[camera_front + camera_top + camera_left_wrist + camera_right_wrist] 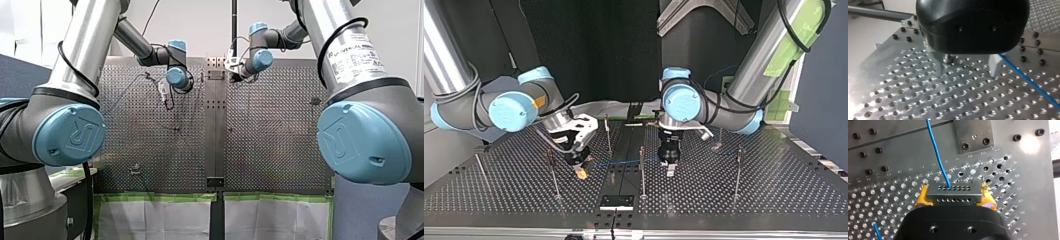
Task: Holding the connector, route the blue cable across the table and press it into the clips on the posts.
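In the right wrist view my right gripper [954, 192] has its yellow pads [921, 196] shut on a grey connector [953, 196] with rows of small holes. The blue cable [935, 150] leaves the connector and runs ahead over the perforated table. In the top view the cable [624, 161] stretches low from my right gripper [581, 171] to my left gripper [669, 169]. The left wrist view shows my left gripper [967, 65] open just above the table, with nothing between its metal fingers [940, 65]. The cable [1028, 80] passes just outside one finger.
Thin upright posts [553, 172] [642, 170] [738, 170] stand on the table, with another [607, 132] behind. A black plate [616, 201] sits at the top view's near edge. A bolted metal plate [973, 135] lies ahead of the right gripper.
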Robot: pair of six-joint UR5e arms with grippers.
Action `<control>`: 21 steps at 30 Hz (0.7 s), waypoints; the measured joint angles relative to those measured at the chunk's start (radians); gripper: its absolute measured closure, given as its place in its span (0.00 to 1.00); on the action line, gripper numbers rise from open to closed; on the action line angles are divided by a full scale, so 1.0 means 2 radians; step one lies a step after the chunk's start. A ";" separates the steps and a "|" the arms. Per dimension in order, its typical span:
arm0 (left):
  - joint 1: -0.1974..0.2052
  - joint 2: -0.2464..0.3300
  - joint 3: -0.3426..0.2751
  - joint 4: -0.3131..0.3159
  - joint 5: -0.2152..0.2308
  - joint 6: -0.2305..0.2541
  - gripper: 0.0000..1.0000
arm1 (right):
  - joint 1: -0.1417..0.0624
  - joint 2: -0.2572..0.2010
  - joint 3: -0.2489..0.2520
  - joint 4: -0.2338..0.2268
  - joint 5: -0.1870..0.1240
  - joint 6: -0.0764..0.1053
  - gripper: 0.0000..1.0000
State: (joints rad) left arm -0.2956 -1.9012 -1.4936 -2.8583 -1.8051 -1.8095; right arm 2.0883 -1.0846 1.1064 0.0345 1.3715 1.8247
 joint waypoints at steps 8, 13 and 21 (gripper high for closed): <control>-0.006 0.022 -0.023 -0.029 0.003 0.001 0.00 | -0.003 -0.013 0.002 0.008 0.007 0.000 1.00; -0.010 0.048 -0.049 -0.016 0.021 -0.003 0.00 | -0.004 -0.017 0.004 0.016 0.013 -0.002 1.00; -0.024 0.088 -0.089 -0.035 0.024 0.002 0.00 | -0.005 -0.019 0.011 0.019 0.015 -0.003 1.00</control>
State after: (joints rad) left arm -0.3430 -1.7256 -1.6709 -2.9289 -1.7573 -1.8059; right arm 2.0791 -1.1227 1.1294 0.0731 1.4018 1.8181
